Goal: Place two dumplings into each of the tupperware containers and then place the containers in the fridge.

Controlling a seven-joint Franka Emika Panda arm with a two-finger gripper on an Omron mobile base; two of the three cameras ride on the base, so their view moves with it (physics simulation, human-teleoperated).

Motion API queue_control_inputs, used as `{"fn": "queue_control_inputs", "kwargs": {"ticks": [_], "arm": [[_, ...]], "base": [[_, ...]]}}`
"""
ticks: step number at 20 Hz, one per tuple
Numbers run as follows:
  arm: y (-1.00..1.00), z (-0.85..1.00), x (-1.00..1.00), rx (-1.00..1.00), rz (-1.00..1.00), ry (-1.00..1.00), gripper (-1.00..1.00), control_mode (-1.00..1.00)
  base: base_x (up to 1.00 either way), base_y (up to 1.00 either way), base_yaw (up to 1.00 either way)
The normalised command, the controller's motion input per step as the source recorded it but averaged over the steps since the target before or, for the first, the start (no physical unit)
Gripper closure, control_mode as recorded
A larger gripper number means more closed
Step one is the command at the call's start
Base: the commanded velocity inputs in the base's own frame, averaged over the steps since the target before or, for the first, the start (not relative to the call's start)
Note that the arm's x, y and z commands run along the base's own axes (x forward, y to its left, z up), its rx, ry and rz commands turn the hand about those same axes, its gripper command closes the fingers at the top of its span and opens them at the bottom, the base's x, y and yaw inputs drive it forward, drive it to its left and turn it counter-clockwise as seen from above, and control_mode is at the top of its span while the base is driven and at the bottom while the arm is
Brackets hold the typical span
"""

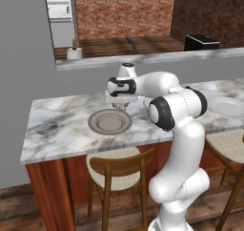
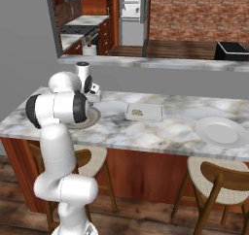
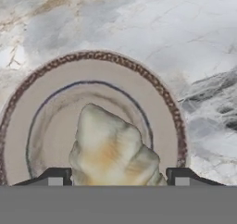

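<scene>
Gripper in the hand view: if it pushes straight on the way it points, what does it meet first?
The gripper already holds the dumpling between its fingertips and would meet the round grey-brown plate first.

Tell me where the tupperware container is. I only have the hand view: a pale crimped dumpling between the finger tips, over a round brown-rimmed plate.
Observer: A shallow grey translucent rectangular tupperware container lies on the marble counter, apart from the round grey-brown plate, on the robot's right.
Operator: Anything in it already?
Observer: Yes, small tan lumps, dumplings by the look. They are too small to count.
Operator: And where does the gripper sit over the plate?
Observer: In the left base view the gripper hangs low over the plate's far right edge, not over its middle.
</scene>
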Motion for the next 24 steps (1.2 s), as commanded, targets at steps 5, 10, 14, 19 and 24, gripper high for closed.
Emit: {"fn": "queue_control_inputs", "kwargs": {"ticks": [5,10,14,19,24], "arm": [[-0.99,0.20,-0.12,0.00,-0.24,0.11,1.00,-1.00],[-0.91,0.00,0.00,-0.01,-0.26,0.10,1.00,-1.00],[-0.96,0.00,0.00,0.00,-0.25,0.13,1.00,-1.00],[-0.88,0.03,0.18,0.00,-0.23,0.16,1.00,-1.00],[-0.76,0.00,0.29,0.00,-0.19,0.15,1.00,-1.00]], "base": [[0.00,0.00,0.00],[0.00,0.00,0.00],[0.00,0.00,0.00],[0.00,0.00,0.00],[0.00,0.00,0.00]]}}
